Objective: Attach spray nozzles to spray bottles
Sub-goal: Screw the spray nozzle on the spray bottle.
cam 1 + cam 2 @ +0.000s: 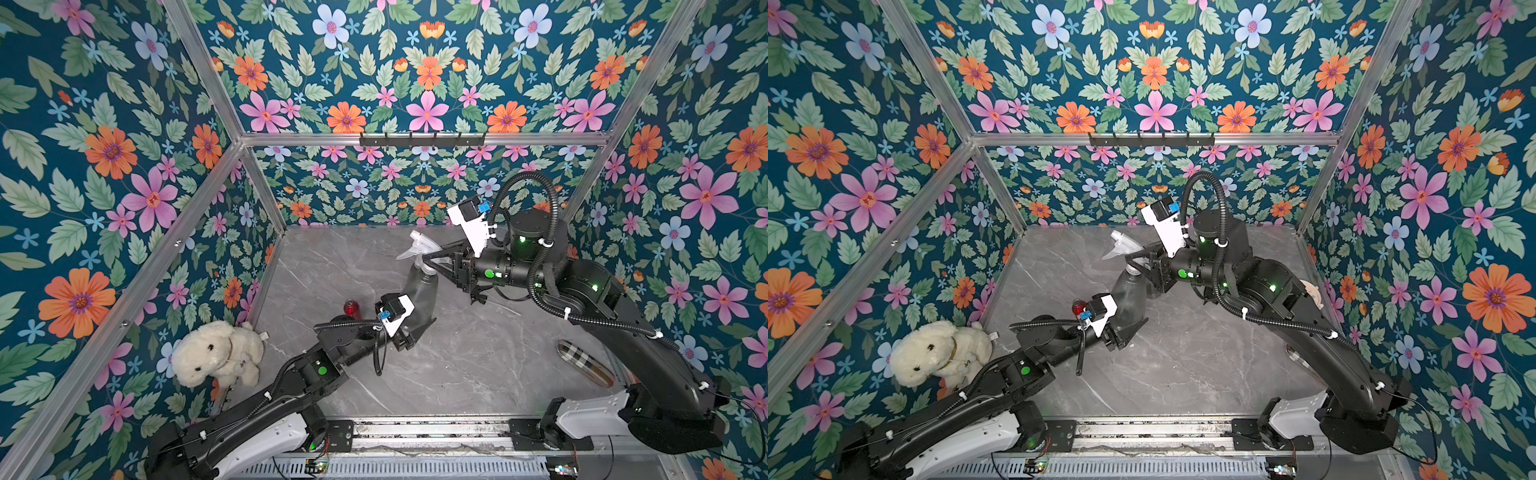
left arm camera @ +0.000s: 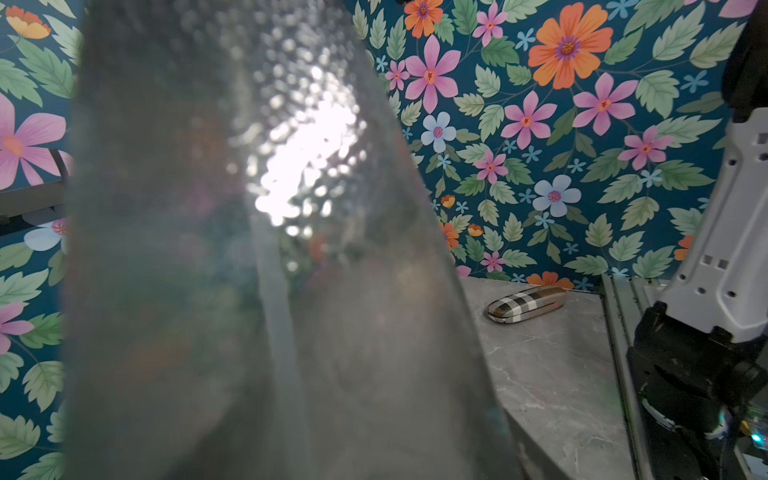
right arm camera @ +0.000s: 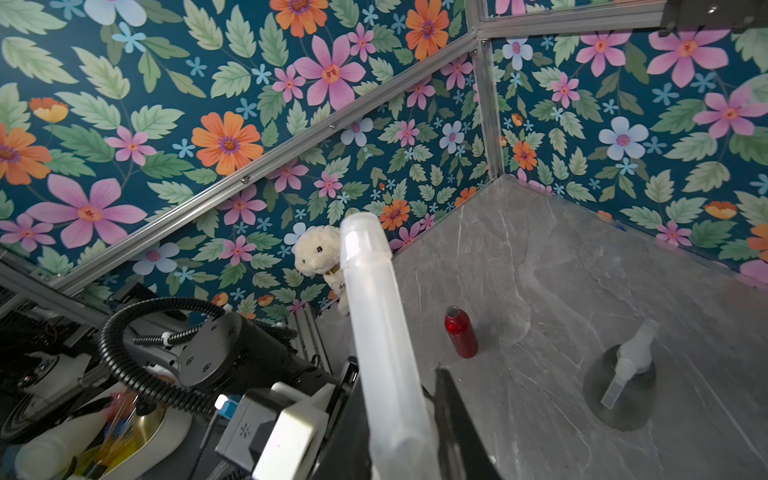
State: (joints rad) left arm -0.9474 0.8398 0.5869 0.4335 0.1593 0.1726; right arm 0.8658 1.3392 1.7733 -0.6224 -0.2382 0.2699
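Left gripper [image 1: 415, 326]: fingers half-spread, clamping the grey bottle [image 1: 419, 286] at its wide base, just beside the red bottle [image 1: 351, 308].
Right gripper [image 1: 432, 259]: nearly closed on a whitish nozzle [image 1: 415, 245] at that bottle's neck.
Done: capped grey bottle [image 3: 619, 386], standing apart from the red bottle.
Left: seating this nozzle; red bottle looks uncapped.

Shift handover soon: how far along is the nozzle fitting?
Done: one grey bottle stands with a whitish nozzle on it. In hand: the left gripper holds a second grey bottle while the right gripper holds a second whitish nozzle at its neck, not clearly seated. Left: the red bottle stands with no nozzle.
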